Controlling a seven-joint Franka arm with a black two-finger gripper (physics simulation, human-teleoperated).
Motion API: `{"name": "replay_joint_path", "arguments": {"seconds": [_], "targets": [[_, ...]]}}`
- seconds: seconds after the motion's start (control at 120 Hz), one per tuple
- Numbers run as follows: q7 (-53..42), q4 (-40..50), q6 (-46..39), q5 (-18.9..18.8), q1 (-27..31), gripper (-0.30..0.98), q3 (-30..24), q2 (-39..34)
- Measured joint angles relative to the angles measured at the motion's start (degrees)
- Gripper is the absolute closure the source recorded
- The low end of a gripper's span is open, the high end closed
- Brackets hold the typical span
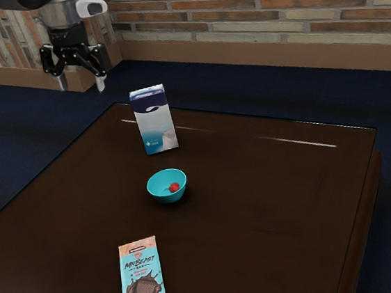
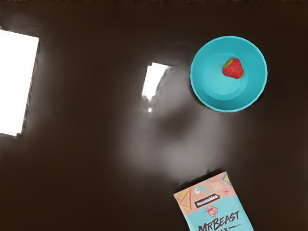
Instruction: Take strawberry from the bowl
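Right, the end effector (image 1: pixel 82 88) hangs high over at the exterior view's left, fingers spread with nothing between them — ready, I'd judge, to go around something small. And the strawberry (image 2: pixel 234 69)? Sitting inside the bowl (image 2: pixel 204 91), whose raised wall would keep it from rolling across the counter (image 1: pixel 259 217). That same wall calls for a steep descent, I reckon — carton (image 1: pixel 155 123) upright behind, bar (image 1: pixel 143 281) well apart, neither needing a touch.
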State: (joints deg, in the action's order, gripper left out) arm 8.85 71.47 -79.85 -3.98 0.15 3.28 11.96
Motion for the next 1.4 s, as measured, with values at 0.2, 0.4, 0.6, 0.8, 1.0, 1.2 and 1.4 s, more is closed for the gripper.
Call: {"name": "replay_joint_path", "arguments": {"seconds": [0.2,0.4,0.6,0.8,1.0,1.2,1.4], "targets": [[-1.2,-2.5,-4.3,2.0,0.5,0.0,0.1,1.3],[11.2,-3.2,-15.1,2.6,0.5,0.0,-1.5,11.3],[26.3,-1.0,-23.9,7.5,0.8,0.0,0.8,19.8],[37.4,6.5,-33.3,10.5,0.5,0.0,1.0,22.5],[45.5,15.3,-40.2,13.0,-2.6,0.16,2.4,21.5],[51.2,19.5,-46.3,13.1,-4.1,0.31,2.4,21.9],[54.5,21.1,-51.1,12.9,-4.6,0.37,2.4,23.4]]}}
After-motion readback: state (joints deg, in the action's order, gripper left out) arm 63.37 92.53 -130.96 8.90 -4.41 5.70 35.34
